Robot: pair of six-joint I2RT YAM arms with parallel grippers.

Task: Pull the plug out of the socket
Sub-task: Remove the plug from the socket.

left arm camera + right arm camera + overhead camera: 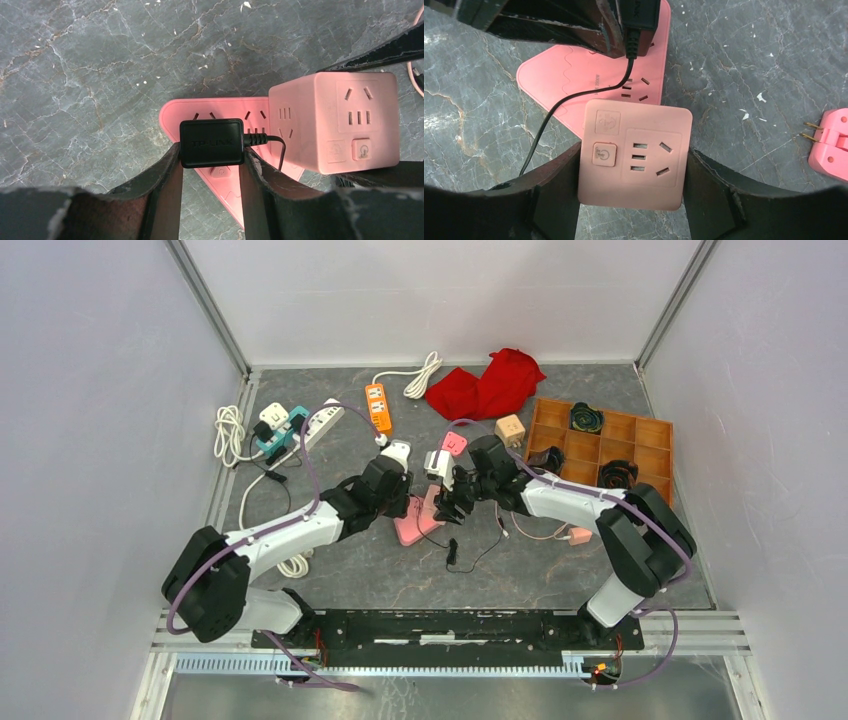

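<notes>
We find the left gripper (211,152) pinching the black plug (212,140), apparently still seated in the pink strip (172,111); the right gripper (631,177) clamps the pink cube socket (639,145) alongside; the pull itself remains

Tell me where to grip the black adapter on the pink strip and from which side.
Pinch the black adapter across its flat side walls, coming down from above: it stands proud of the pink strip, and its cable leaves one side, so keep off that. The left hand grips it so.
</notes>
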